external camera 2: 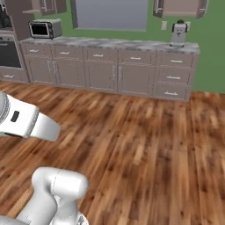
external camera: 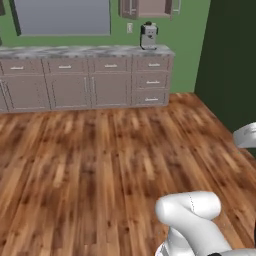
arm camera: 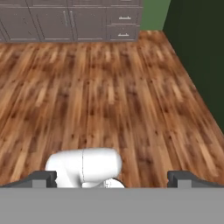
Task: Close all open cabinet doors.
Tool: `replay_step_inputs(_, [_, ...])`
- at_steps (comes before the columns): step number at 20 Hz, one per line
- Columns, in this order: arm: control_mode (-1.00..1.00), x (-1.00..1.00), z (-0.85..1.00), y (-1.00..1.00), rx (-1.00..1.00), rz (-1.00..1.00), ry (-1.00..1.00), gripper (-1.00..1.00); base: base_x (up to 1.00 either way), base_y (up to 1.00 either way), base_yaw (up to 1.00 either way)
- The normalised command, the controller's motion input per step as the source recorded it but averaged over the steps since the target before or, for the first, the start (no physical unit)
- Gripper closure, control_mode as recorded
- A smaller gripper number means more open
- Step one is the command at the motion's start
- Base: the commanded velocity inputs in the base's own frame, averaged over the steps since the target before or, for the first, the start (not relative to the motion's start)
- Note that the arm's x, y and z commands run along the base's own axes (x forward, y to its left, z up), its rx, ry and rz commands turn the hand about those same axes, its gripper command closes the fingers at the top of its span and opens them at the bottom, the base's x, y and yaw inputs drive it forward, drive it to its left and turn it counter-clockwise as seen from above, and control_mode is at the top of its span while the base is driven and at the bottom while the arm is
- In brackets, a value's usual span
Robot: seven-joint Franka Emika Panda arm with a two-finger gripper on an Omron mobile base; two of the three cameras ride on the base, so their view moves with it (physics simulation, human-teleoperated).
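High on the far wall hangs a wall cabinet whose two mauve-brown cabinet doors stand swung outward at either side; its top is cut off by the frame. Another wall cabinet at the upper left is too cropped to judge. Under the counter, the base cabinet doors lie flush and shut. My gripper is open, its dark fingertips spread wide with nothing between them, pointing down over wooden floor far from the cabinets.
A coffee machine stands on the grey counter above a drawer stack. A toaster oven and black oven are at far left. A dark green wall bounds the right. Wide wooden floor lies ahead.
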Motion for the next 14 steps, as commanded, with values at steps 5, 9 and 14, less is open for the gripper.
replay_step_inputs(5, [1.0,0.0,0.0,0.0,0.0,0.0,0.0,-1.0,1.0,0.0,-0.2])
replay_step_inputs(9, [1.0,0.0,0.0,0.0,0.0,0.0,0.0,-1.0,1.0,0.0,-0.16])
replay_step_inputs(14, [1.0,0.0,0.0,0.0,0.0,0.0,0.0,-1.0,1.0,-0.3,-0.02])
